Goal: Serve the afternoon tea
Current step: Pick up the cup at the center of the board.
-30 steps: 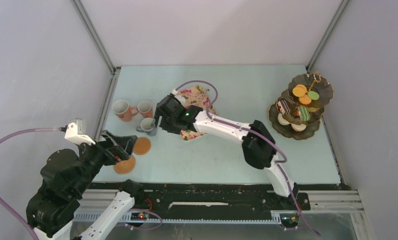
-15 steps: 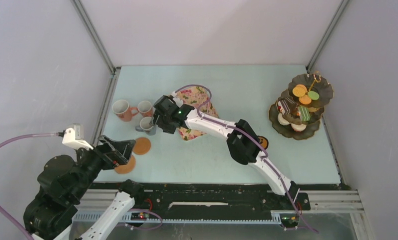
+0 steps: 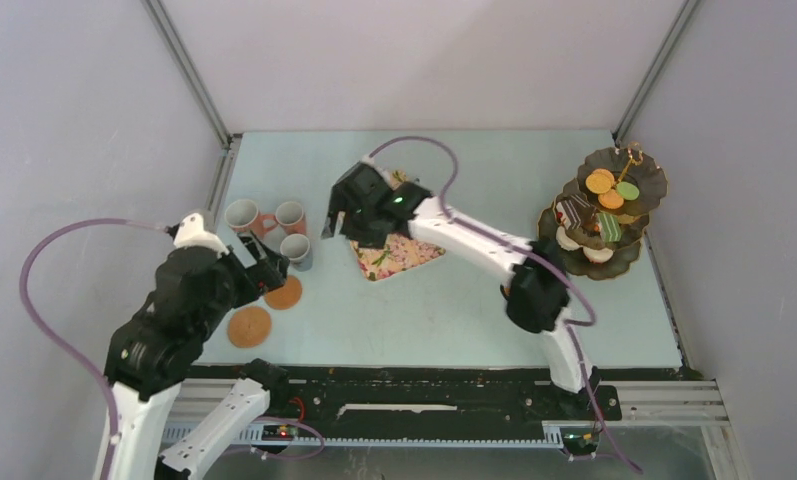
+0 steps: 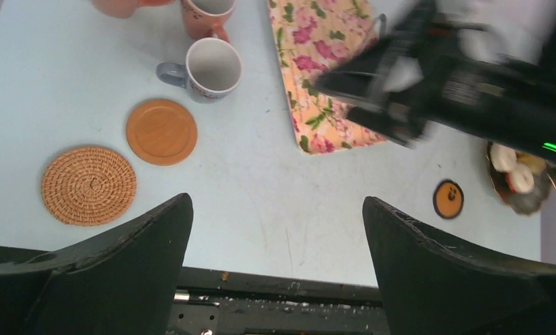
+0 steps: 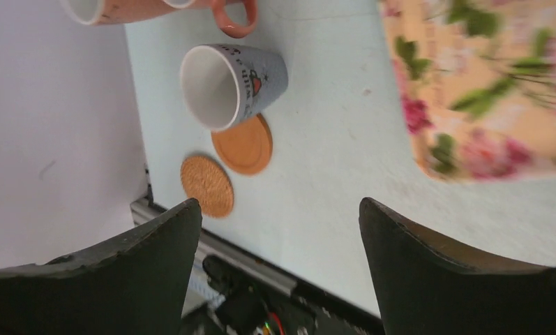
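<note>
Below both grippers, pale blue table (image 3: 424,310). Well apart from the right gripper (image 3: 336,226), far off to its right near the table's back corner: dark three-tier scalloped stand (image 3: 644,180), loaded with sweets (image 3: 601,182). Just beside that gripper and partly beneath its forearm, floral tray (image 3: 399,252), flat on the table. Right gripper's jaws spread wide, with nothing between them. Likewise the left gripper (image 3: 266,270): released, empty, above the table.

Between the two grippers, grey mug (image 3: 296,250), upright, touched by neither. Just beyond it, two pink-orange mugs (image 3: 242,217). Ahead of the left gripper, smooth wooden coaster (image 4: 162,131) just beside the grey mug. Woven coaster (image 4: 88,185) next to it, nearer the left finger. Past the left gripper's right finger, one small round coaster (image 4: 448,199) alone on bare table, near the stand.
</note>
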### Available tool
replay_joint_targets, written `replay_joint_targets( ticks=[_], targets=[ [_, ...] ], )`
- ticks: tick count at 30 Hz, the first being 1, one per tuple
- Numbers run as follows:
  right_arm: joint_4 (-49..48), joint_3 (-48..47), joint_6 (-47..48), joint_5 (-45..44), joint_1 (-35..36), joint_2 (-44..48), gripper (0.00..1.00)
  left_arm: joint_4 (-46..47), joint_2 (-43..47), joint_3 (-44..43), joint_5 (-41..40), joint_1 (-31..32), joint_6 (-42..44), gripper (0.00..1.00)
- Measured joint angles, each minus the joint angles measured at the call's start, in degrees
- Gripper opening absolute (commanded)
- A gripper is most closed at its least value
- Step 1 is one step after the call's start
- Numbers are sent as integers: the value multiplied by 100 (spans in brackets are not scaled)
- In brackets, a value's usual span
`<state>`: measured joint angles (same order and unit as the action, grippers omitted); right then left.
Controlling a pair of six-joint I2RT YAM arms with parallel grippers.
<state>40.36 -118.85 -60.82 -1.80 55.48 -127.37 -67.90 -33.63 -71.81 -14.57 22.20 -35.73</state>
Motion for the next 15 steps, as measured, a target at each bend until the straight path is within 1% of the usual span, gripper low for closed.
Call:
replay_joint_targets(
  ticks=[4, 5, 7, 10, 13, 15],
  targets=[
    [328, 927, 431, 7, -396, 1567, 93, 267, -555, 208, -181, -236, -293, 98],
    [404, 1217, 566, 28, -579, 2011, 94, 352, -723, 302, -173, -374, -398, 97],
    [595, 1604, 815, 22, -933, 2608, 96, 455, -1091, 448, -164, -612, -610, 93],
    [887, 2083, 1314, -92, -1419, 3119, 96, 640, -1759, 592, -116, -968, -994, 87],
    [1145, 2511, 1838, -149, -1578, 3314, 95, 885, -2378, 739, -9, -1261, -1377, 78],
    [1283, 2741, 2116, -144, -1604, 3355, 94, 1049, -2736, 835, 101, -1484, -1698, 74]
  ],
)
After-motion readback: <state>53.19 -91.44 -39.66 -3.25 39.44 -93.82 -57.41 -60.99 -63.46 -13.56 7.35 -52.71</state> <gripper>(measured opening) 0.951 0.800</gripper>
